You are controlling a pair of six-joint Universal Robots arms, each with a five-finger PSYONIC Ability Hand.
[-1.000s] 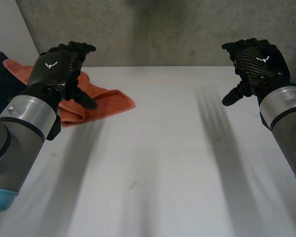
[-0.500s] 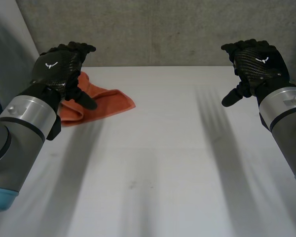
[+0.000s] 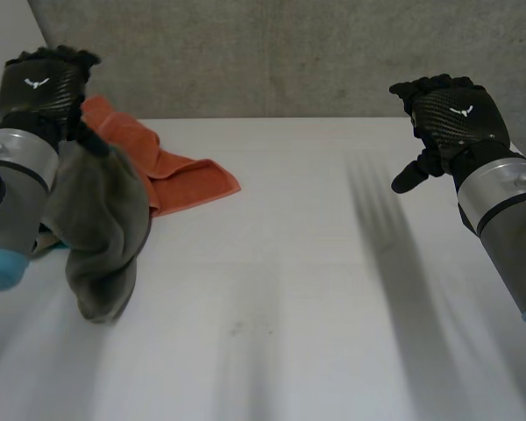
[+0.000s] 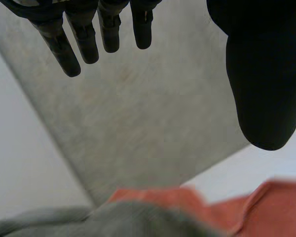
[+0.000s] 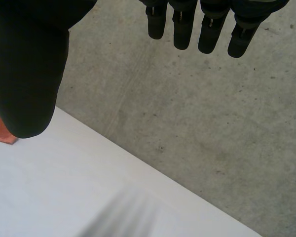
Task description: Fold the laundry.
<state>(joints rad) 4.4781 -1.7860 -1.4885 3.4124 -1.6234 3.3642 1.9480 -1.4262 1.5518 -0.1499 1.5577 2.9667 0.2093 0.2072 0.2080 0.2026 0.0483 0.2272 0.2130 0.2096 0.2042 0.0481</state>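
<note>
A grey-green cloth point(image 3: 101, 228) hangs bunched at the table's left, right beside my left forearm; I cannot tell what holds it up. In the left wrist view the grey-green cloth point(image 4: 128, 222) is at the bottom edge, apart from the fingertips. An orange cloth point(image 3: 180, 175) lies folded on the table behind it; the orange cloth point(image 4: 266, 207) also sits past the grey one. My left hand point(image 3: 39, 88) is raised at the far left, its fingers point(image 4: 84, 39) straight and empty. My right hand point(image 3: 451, 114) is raised at the right, and its fingers point(image 5: 187, 24) are straight with nothing in them.
The white table point(image 3: 289, 289) stretches bare across the middle and right. A grey concrete wall point(image 3: 272, 53) rises just behind its far edge.
My left arm has swung to the left and higher. The grey-green cloth has come into view beside it, covering part of the orange cloth. The right hand has barely moved.
</note>
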